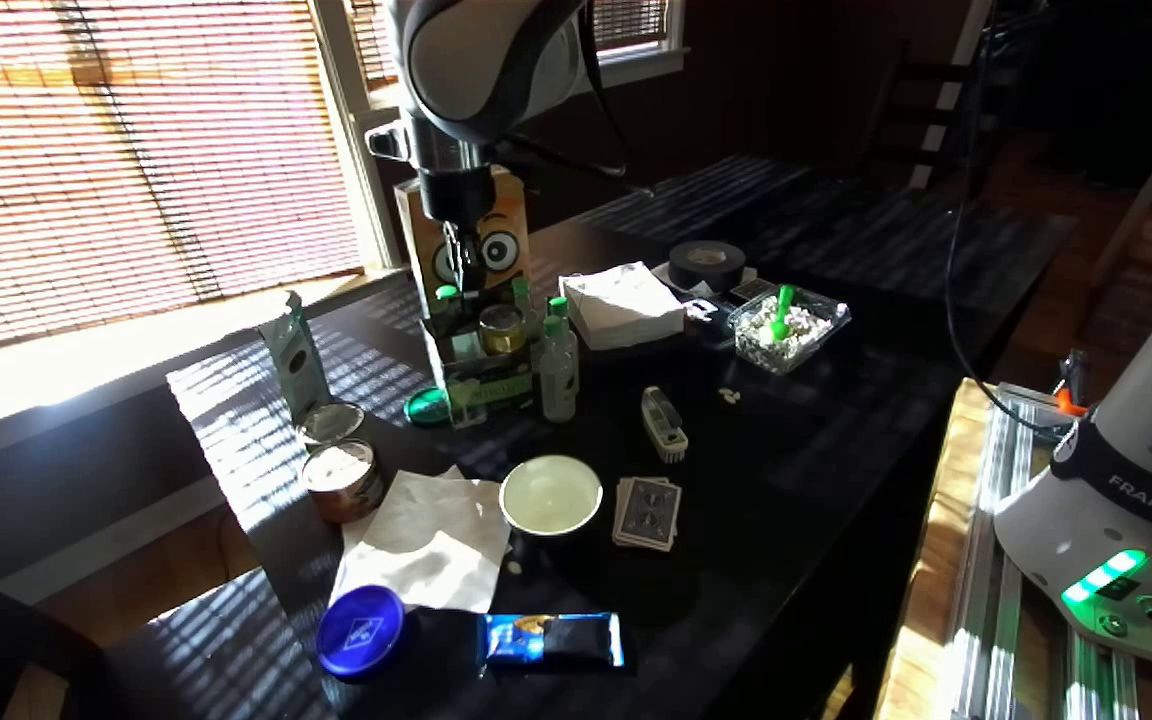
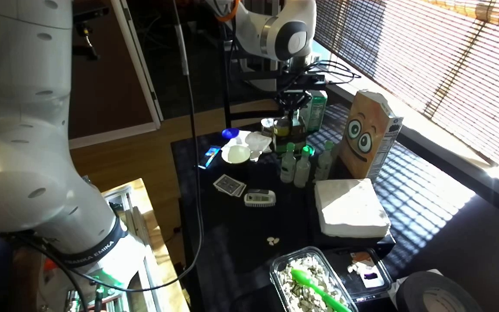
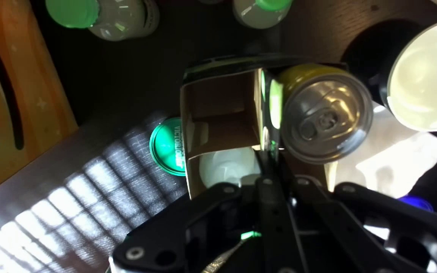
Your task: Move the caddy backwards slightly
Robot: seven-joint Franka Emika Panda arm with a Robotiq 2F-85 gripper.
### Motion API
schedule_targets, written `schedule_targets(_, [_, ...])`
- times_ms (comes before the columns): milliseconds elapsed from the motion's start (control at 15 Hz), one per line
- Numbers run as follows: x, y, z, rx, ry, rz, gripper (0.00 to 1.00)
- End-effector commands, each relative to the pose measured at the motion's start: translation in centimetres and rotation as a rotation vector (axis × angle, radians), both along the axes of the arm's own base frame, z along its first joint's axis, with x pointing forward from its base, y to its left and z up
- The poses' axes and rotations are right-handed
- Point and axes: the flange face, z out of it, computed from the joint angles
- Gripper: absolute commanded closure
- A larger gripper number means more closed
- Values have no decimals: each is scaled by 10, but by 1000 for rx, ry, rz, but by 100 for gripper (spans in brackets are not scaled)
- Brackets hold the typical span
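The caddy [image 1: 491, 390] is a small dark cardboard holder standing on the dark table, also visible in an exterior view [image 2: 290, 142]. The wrist view looks down into its brown compartments [image 3: 220, 131]. One compartment is bare, one holds a whitish translucent item [image 3: 228, 165], and a yellow can [image 3: 326, 117] sits across the divider [image 3: 266, 110]. My gripper [image 3: 275, 167] points down over the caddy, its fingers close together around the divider. It also shows in both exterior views [image 1: 468, 285] [image 2: 292, 116]. The fingertips are dark and partly hidden.
Several green-capped bottles [image 2: 302, 169] stand beside the caddy. A tall face box [image 2: 364, 134] and a green carton [image 2: 316, 110] stand near the window. A green lid [image 3: 169, 146] touches or nearly touches the caddy. A bowl [image 1: 551, 497] and cards [image 1: 648, 513] lie nearer the front.
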Motion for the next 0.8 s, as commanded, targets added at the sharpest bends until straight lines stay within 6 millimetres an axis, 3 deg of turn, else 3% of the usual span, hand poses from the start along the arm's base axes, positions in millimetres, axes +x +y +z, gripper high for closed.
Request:
schedule_targets(0, [0,1,-3,0,5,0,99])
schedule_targets(467, [61,9,22,-8,-147,117,99])
schedule_targets(733, [96,12,16,-59,-107,270,99])
